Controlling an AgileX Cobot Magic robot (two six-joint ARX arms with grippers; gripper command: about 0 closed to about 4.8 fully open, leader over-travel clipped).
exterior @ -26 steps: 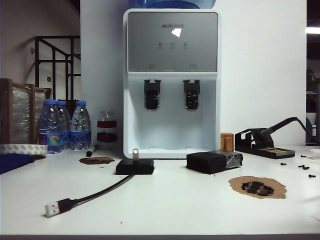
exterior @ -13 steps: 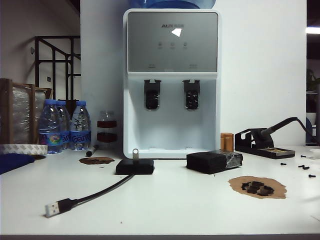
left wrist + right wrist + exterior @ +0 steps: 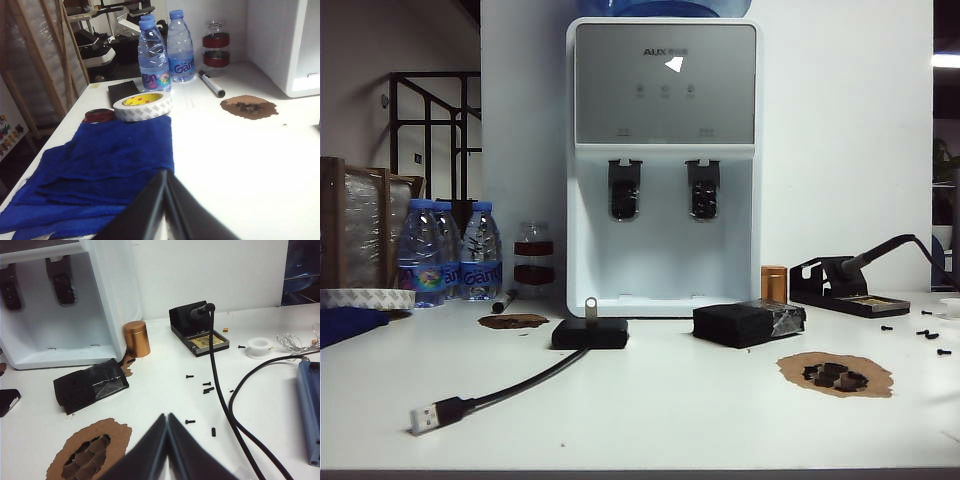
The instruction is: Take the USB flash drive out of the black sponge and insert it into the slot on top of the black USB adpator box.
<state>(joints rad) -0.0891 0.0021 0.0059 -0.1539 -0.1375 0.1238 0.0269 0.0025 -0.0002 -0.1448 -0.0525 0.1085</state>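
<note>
Apart, left hand (image 3: 166, 172) and right hand (image 3: 167, 416) clenched empty over bare table (image 3: 700, 410) edges.

I see the tiny silver USB flash drive (image 3: 590, 307) standing upright in the flat black USB adpator box (image 3: 590, 333) (cable trailing), the taped black sponge (image 3: 748, 323) well apart.

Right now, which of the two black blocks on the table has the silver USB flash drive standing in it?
The low flat black USB adpator box, left of the black sponge: the USB flash drive stands upright on it, its cable trails toward the front.
</note>
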